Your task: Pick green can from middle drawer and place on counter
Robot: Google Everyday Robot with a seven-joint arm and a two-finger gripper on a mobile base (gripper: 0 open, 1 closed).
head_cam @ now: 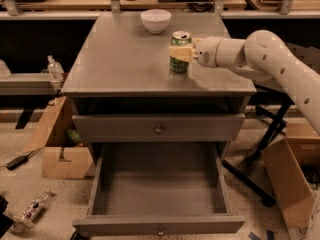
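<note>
The green can (179,65) with a silver top stands upright on the grey counter (120,59), right of its middle. My gripper (178,52) reaches in from the right, and its yellowish fingers (184,52) are closed around the can's middle. The white arm (260,54) stretches off to the right edge. The middle drawer (157,224) is pulled wide open below. Its floor is bare and its small brass knob shows on the front.
A white round bowl (155,20) sits at the back of the counter, behind and left of the can. A closed drawer (159,129) lies above the open one. Cardboard boxes (60,161) and a bottle (31,211) lie on the floor left, and another box (290,184) stands right.
</note>
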